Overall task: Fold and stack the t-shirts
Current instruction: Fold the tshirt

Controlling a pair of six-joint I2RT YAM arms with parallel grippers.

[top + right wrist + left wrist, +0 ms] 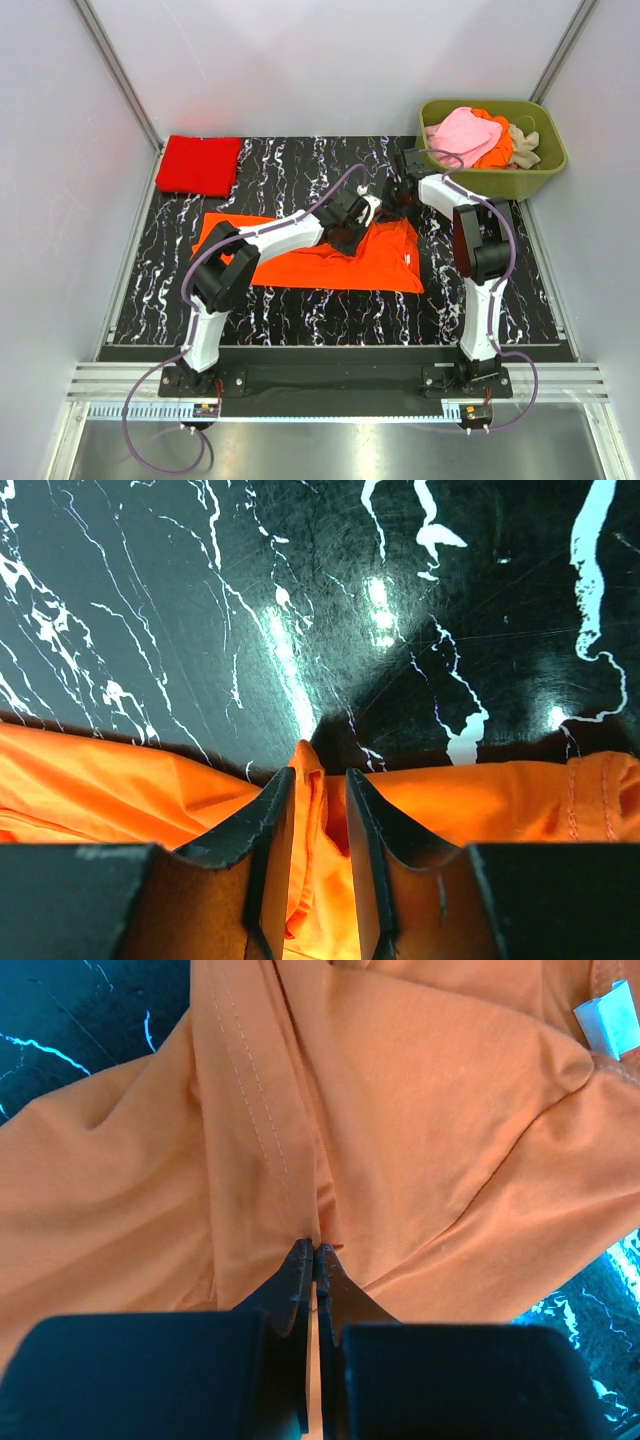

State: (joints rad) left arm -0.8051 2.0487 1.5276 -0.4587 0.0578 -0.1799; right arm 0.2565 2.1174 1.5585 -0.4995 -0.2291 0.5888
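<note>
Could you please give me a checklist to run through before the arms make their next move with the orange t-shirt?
1. Left gripper shut on a fold of the orange t-shirt: ok.
2. Right gripper has a ridge of the shirt's edge between its jaws; whether the pinch is firm: cannot tell.
3. Shirt lying smooth: not ok, creases fan out from the left gripper.
4. Neck label in view for orientation: ok.
5. Folded red t-shirt lies apart from the orange one, at the far left corner of the table: ok.
</note>
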